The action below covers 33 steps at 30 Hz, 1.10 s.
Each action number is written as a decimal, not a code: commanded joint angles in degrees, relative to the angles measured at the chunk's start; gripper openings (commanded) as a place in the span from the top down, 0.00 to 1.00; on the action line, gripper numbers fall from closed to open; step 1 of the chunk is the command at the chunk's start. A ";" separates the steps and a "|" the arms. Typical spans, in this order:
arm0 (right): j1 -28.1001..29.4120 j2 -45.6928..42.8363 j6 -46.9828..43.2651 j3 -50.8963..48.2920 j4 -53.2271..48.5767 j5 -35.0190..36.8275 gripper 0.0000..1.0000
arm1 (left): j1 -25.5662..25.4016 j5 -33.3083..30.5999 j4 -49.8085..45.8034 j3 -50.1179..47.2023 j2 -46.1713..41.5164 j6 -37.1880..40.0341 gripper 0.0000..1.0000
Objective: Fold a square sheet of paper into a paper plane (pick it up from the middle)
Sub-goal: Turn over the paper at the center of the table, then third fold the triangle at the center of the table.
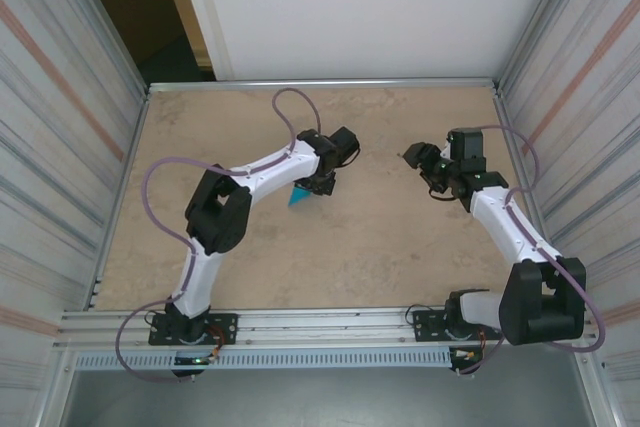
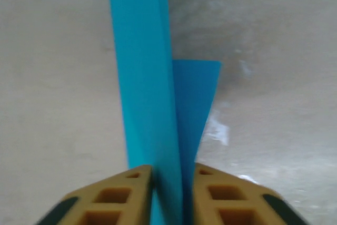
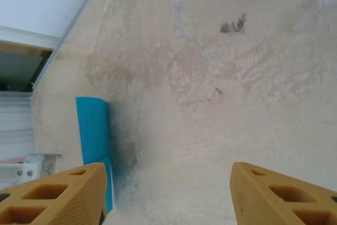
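Observation:
The paper plane is a folded cyan-blue piece hanging just above the table, left of centre. My left gripper is opening around it. In the left wrist view the paper plane stands on edge between the tan fingers, with one flap spreading out to the right. My left gripper is letting go of the fold. My right gripper hovers open to the right, apart from the paper. In the right wrist view, my right gripper has nothing between its fingers, and the paper plane shows at the left.
The beige tabletop is walled by corrugated metal panels left and right and a white board at the back. An aluminium rail runs along the near edge. A dark stain marks the table.

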 commanded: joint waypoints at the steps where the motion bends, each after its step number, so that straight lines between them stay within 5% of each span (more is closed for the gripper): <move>1: 0.56 -0.19 2.51 0.59 -1.50 1.34 0.38 | -0.43 9.98 5.39 -0.37 -1.83 -3.16 0.60; 7: 3.78 0.49 1.85 1.06 -3.25 5.48 0.38 | 1.86 24.49 18.44 -8.73 -8.04 -3.05 0.42; 11: 9.68 5.07 2.23 4.56 -4.31 8.50 0.39 | 7.88 33.24 29.63 -19.26 -15.23 -5.15 0.34; 23: 29.00 29.11 8.75 19.08 4.22 4.69 0.51 | 28.08 41.23 42.13 -41.49 -28.56 -7.56 0.11; 33: 31.47 44.28 11.61 27.89 8.32 1.14 0.55 | 32.29 47.59 45.43 -46.11 -28.63 -6.86 0.07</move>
